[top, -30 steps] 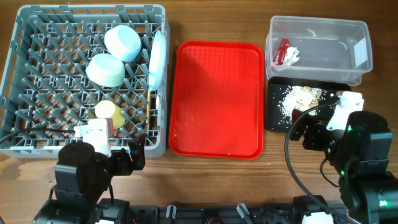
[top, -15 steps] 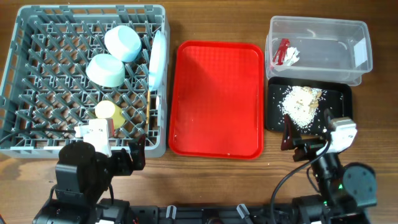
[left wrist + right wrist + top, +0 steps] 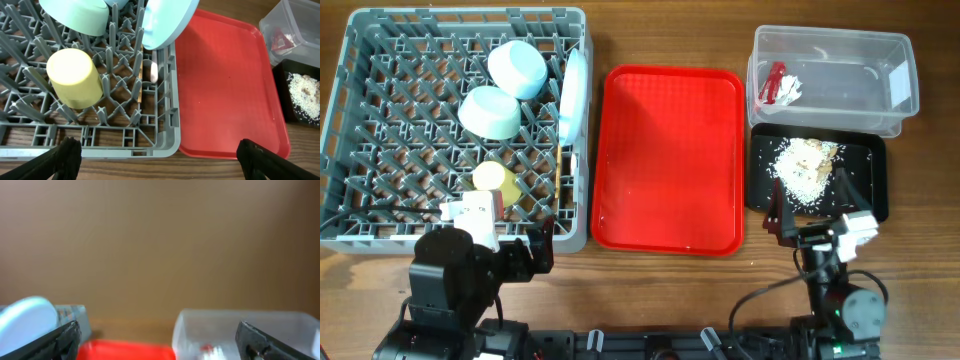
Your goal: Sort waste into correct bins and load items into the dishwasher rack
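The grey dishwasher rack (image 3: pixel 350 130) at the left holds two pale blue bowls (image 3: pixel 516 68) (image 3: pixel 489 111), a yellow cup (image 3: pixel 488 177) and the upright plate (image 3: pixel 574 90). A white fork tip (image 3: pixel 154 71) shows in the rack in the left wrist view. The clear tub (image 3: pixel 830 80) holds a red wrapper (image 3: pixel 772 85) and white paper bits (image 3: pixel 790 88). The black tray (image 3: pixel 865 175) holds rice-like scraps (image 3: pixel 802 165). My left gripper (image 3: pixel 496 240) is open and empty at the rack's near edge. My right gripper (image 3: pixel 815 212) is open and empty at the black tray's near edge. A thin wooden stick, likely a chopstick, is in the rack beside the plate.
A red serving tray (image 3: pixel 668 160) lies between the rack and the bins, with a few tiny specks on it. Bare wooden table runs along the near edge. The right wrist view looks level across the table at the tub (image 3: pixel 240 330) and a brown wall.
My right arm has turned its gripper up to about level, almost in place. Its gripper now sits at the black tray's near edge. The left arm has not moved.
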### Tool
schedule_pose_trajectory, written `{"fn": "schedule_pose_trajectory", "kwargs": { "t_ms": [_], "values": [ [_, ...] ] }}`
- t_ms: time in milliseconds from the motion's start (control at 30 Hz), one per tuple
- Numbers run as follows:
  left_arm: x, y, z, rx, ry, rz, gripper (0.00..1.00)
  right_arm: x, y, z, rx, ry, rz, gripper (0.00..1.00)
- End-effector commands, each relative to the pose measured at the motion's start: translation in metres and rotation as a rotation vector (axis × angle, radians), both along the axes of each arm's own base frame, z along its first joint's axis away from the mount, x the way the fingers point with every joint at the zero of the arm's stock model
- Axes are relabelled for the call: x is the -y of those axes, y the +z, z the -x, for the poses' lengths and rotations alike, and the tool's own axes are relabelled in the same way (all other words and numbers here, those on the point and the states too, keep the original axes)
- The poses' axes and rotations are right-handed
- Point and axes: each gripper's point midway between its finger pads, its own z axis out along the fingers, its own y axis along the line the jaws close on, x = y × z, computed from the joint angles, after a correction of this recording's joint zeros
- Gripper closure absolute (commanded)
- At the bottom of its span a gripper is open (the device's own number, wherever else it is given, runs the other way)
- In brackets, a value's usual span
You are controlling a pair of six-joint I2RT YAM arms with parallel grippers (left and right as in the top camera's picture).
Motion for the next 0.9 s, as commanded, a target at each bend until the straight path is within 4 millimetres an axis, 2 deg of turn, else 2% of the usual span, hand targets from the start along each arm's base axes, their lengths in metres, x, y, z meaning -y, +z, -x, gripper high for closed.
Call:
{"fn": "schedule_pose_trajectory", "kwargs": {
  "t_ms": [0,100,867],
  "values": [
    [0.002,-0.001,0.001,0.005,-0.023,-0.009,0.0,0.002,-0.025,-0.004,-0.092,-0.011,0.03,0.0],
    [0.002,-0.001,0.001,0.005,-0.023,-0.009,0.0,0.002,-0.062,-0.007,-0.244,-0.008,0.037,0.0],
    [0.002,-0.001,0.001,0.005,-0.023,-0.009,0.0,0.003,-0.061,-0.007,-0.239,-0.01,0.042,0.0]
  ]
}}
